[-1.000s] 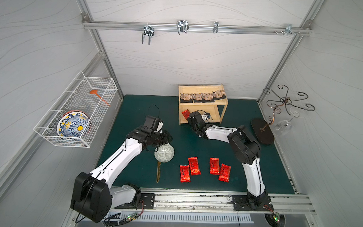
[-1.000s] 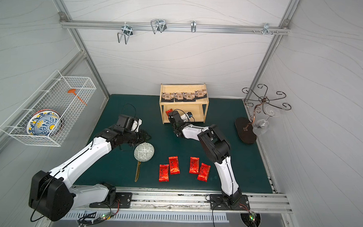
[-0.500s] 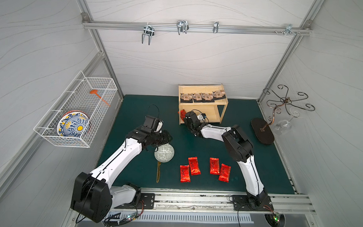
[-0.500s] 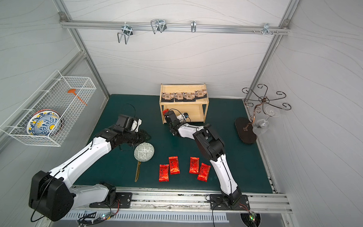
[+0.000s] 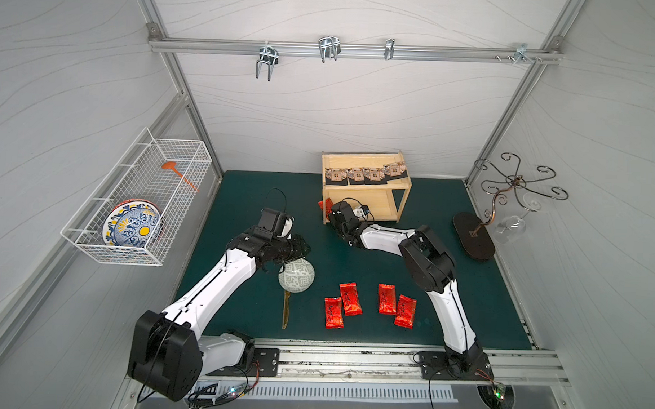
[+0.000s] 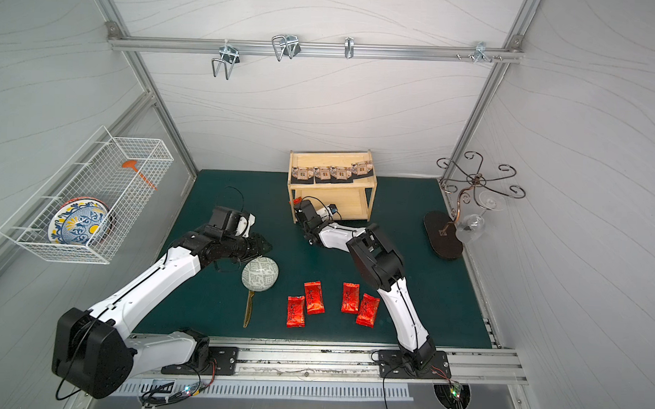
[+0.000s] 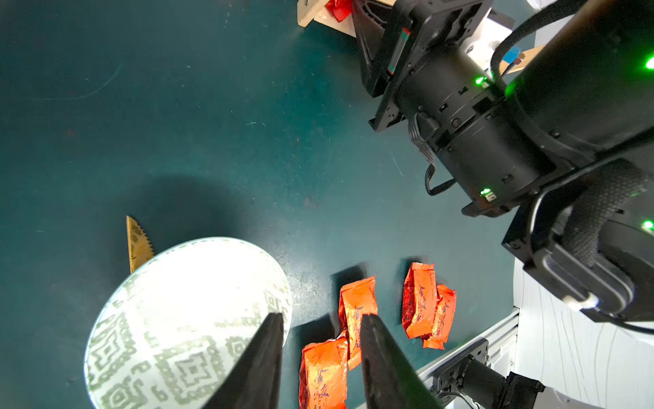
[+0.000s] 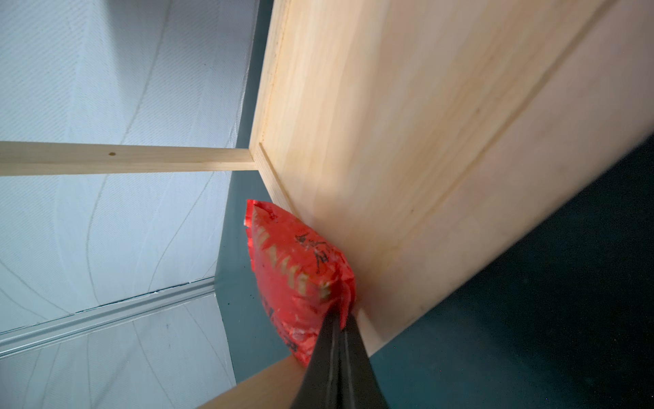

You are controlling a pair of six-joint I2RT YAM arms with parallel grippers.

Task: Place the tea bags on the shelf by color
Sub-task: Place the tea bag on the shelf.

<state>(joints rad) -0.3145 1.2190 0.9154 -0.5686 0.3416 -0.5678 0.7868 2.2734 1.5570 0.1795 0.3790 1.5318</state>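
Right gripper [image 8: 338, 320] jaws were clamped on one red sachet [image 8: 293, 269], which sat against the corner edge of the shelf [image 8: 407, 141] lower board. That board was bare. Four beige packets [image 5: 368, 174] lined the top tray's front edge. Four loose red sachets [image 5: 350, 298] lay on the mat [image 5: 335, 262], with open mat between them and the shelf. Left gripper [image 7: 322, 316] jaws were part-open and empty, above the patterned dish [image 7: 177, 318] rim.

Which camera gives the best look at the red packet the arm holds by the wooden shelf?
The right wrist view: the red packet sits close up, pinched in the shut right pincer by the shelf. Both top views and the left wrist view show only a sliver of it.
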